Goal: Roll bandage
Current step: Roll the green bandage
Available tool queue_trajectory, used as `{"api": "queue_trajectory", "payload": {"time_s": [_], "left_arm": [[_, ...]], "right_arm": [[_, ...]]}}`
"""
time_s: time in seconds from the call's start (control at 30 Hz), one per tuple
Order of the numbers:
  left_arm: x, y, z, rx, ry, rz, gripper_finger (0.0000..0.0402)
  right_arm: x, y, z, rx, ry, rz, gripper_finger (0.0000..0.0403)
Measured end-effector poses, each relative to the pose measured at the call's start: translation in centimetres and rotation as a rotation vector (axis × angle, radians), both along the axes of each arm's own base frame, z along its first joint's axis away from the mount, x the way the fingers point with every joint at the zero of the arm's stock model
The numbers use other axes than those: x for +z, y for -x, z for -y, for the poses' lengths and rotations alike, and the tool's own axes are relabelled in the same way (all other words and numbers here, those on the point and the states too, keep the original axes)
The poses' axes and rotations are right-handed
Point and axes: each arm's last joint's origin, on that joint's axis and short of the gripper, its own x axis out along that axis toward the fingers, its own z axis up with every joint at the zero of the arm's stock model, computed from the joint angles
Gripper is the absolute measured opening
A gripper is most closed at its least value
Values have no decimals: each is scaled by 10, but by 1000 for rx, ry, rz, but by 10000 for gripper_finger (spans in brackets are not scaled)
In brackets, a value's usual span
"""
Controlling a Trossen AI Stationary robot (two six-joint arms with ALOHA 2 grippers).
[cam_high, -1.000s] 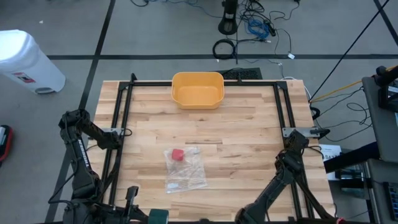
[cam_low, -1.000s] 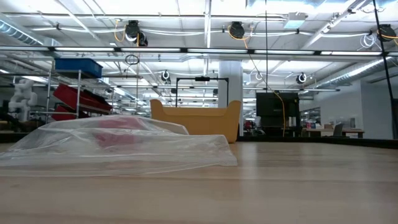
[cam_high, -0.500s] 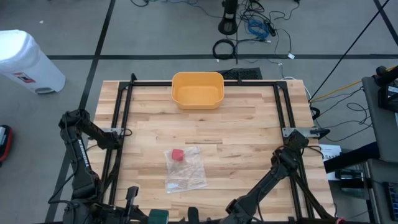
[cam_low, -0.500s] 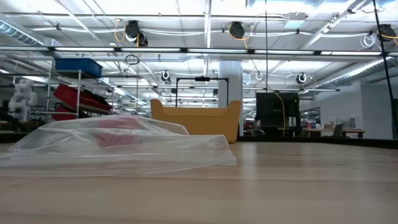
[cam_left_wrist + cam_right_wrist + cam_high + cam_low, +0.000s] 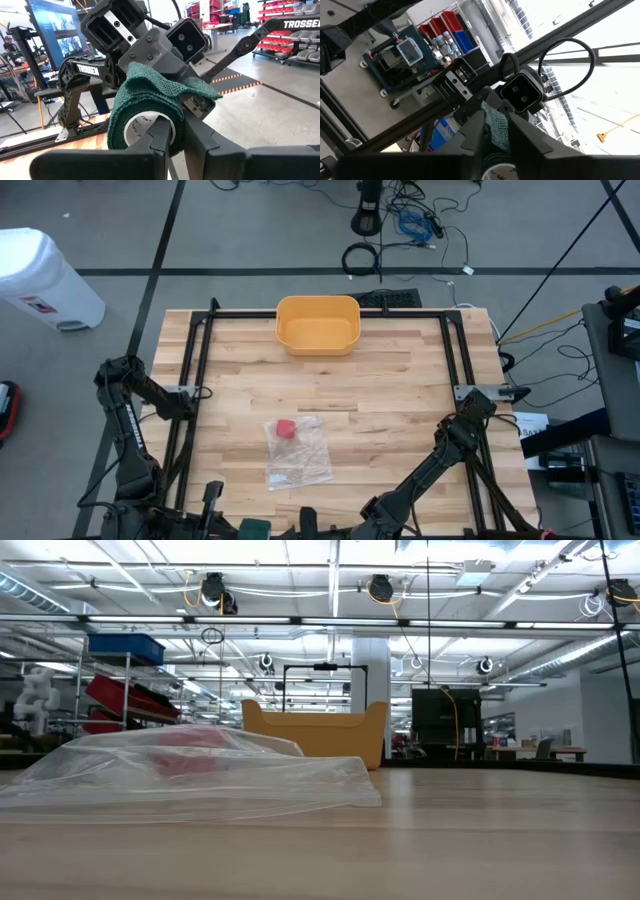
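Gripping bandage roll (image 5: 145, 125), both hands (image 5: 172, 145) close.

Most of the counter (image 5: 400, 390) is open wood. Only a plastic bag (image 5: 297, 450) near the front and a yellow tub (image 5: 318, 324) at the back edge block passage.

High view: both grippers sit at the near table edge and are cut off by the picture's bottom edge; their fingers cannot be seen there. Low view: neither arm appears. The red item (image 5: 286, 429) inside the clear plastic bag (image 5: 297, 451) is too small to identify, and in the low view shows only as a red blur. Right wrist view: the green bandage roll (image 5: 496, 131) is largely hidden by dark fingers (image 5: 471, 142) and cut off at the edge.
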Motion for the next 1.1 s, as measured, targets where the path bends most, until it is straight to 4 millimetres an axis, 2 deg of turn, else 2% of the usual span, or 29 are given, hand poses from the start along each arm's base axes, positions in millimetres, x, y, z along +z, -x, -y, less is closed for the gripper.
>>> {"api": "queue_trajectory", "payload": {"time_s": [0.3,0.87,1.1], "left_arm": [[-1,0,0,0,-4,-2,39],[-3,1,2,-81,-25,-17,39],[-3,1,3,-116,-24,-21,39]], "right_arm": [[1,-1,2,-5,-1,7,3],[15,-2,12,-33,-90,129,1],[16,-5,19,-112,-123,126,0]]}}
